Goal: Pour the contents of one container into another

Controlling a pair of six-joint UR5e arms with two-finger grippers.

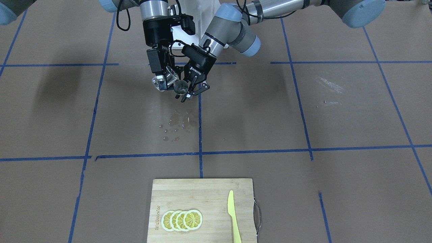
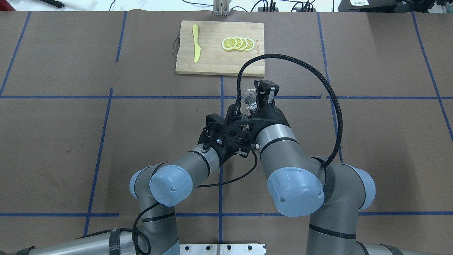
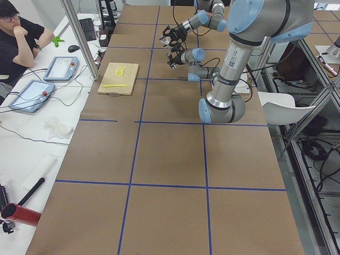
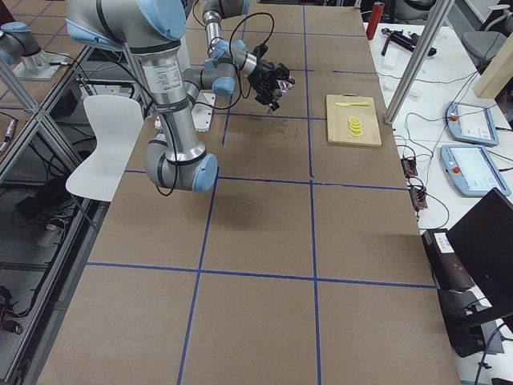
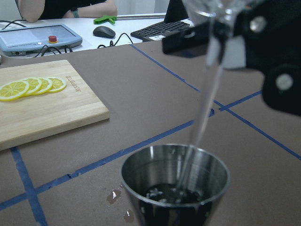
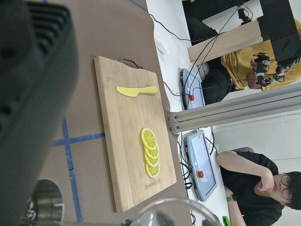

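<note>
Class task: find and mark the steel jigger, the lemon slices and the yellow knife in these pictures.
jigger (image 5: 157, 173): left wrist view, inner wall of its upper cup.
lemon slices (image 1: 182, 220): front-facing view, middle of the overlapping row.
yellow knife (image 1: 233, 216): front-facing view, midway along its length.

Glossy steel jigger (image 5: 155, 172), clear smooth glass (image 1: 170, 79), matt paper-covered table (image 1: 303, 111).

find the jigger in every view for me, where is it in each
front-facing: jigger upper centre, just right of the glass.
overhead: not visible.
exterior left: too small to pick out.
exterior right: too small to pick out.
left wrist: bottom centre, large, liquid streaming in.
right wrist: bottom-left corner, partly cut off.
shared landmark: the cutting board with lemon slices, seen in all six views.
</note>
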